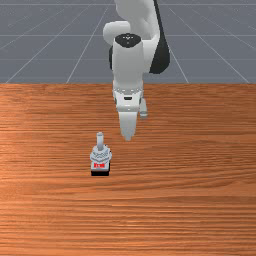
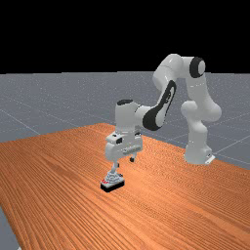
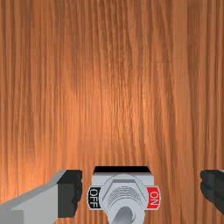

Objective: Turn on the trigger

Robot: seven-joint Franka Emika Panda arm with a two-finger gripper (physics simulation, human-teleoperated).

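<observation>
The far view has my gripper [image 2: 124, 161] pointing down, its fingers apart, with the trigger switch [image 2: 113, 181] low in front of it. In the front view the grey switch [image 1: 100, 155] stands on the table to the left of the hand and nearer the camera; its lever [image 1: 100, 141] points up. My open gripper [image 3: 141, 191] has the switch body [image 3: 124, 183] between its fingers in the wrist view, nearer the finger on the black OFF label's [image 3: 94, 197] side. The red ON label [image 3: 153, 197] faces the other finger. Neither finger is seen touching the switch.
The wooden table [image 1: 195, 200] spreads around the switch. In the far view the arm [image 2: 163, 105] reaches over from its base [image 2: 197, 154] at the right, and a table edge [image 2: 10, 212] runs along the left.
</observation>
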